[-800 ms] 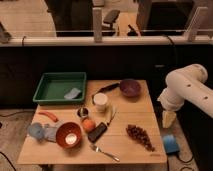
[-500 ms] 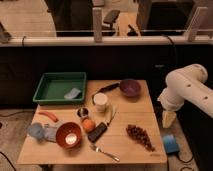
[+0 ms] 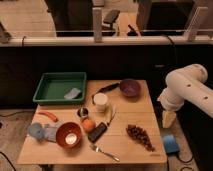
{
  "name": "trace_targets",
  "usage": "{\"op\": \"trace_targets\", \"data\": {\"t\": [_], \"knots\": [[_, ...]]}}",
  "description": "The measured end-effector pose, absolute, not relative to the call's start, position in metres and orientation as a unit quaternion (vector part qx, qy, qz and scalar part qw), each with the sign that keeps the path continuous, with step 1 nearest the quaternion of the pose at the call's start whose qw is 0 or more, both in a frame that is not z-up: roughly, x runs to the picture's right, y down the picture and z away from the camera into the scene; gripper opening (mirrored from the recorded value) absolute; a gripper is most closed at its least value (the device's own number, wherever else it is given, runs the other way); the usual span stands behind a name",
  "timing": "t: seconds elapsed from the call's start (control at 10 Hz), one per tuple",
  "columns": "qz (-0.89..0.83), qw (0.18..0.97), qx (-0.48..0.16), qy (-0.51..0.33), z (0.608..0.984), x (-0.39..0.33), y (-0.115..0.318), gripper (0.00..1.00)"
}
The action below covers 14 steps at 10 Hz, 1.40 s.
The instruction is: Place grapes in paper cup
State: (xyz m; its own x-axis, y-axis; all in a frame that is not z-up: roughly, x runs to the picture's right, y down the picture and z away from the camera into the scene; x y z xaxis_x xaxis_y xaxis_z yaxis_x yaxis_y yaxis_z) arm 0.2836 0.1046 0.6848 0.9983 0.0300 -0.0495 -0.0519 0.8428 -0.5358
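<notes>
Nothing has visibly shifted since the earlier frames: arm and tabletop things sit as they did.

From the single camera view, the gripper (image 3: 169, 119) hangs at the end of the white arm, off the right edge of the wooden table (image 3: 134, 113), well apart from everything on it. It is released, jaws wide and holding nothing.

The grapes (image 3: 140, 136) lie flat near the front right corner, a long, knobbly, dark reddish-purple bunch running diagonally. The paper cup (image 3: 100, 101) stands upright near the table's middle, plain white and cylindrical, with a small shiny metal cup (image 3: 83, 112) just beside it on the left.

By my judgement the bunch is light, soft and lumpy, and would likely sag or shed berries if pinched at one end. A hold across its thick middle looks safest, with gentle pressure. The cup is light and thin-walled, so it may tip if nudged.

Other things:
- a green rectangular tray (image 3: 44, 86)
- a rounded purple bowl (image 3: 130, 87)
- a glossy orange bowl (image 3: 68, 135)
- a round orange fruit (image 3: 88, 124)
- a metal fork (image 3: 104, 152)
</notes>
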Motion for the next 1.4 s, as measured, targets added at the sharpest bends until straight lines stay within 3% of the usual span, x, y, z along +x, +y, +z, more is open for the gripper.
{"op": "trace_targets", "data": {"t": [0.6,1.4], "knots": [[0.021,0.960,-0.280,0.020,0.685,0.284,0.105,0.80],[-0.080,0.956,-0.284,0.000,0.684,0.230,0.137,0.80]]}}
